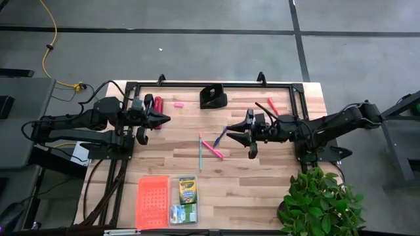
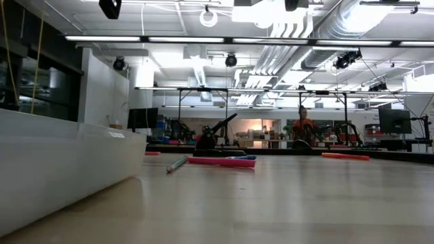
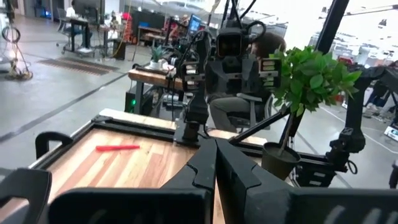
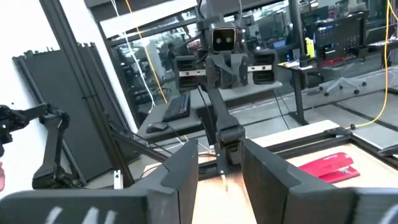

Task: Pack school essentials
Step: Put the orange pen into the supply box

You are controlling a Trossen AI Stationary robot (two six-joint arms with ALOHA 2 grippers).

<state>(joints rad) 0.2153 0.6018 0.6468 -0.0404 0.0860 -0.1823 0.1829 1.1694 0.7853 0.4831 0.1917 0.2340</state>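
While clear bin (image 1: 183, 216) near front edge already holds crayon box (image 1: 188, 191), pens remain outside; pink pen (image 1: 212, 149) and green pen (image 1: 200, 155) lie beyond bin, mid-table; right gripper (image 1: 249, 139) hangs just beyond them, fingers part open, empty; next move probably descent onto pink pen; left gripper (image 1: 159, 119) farther back-left, closed, idle.
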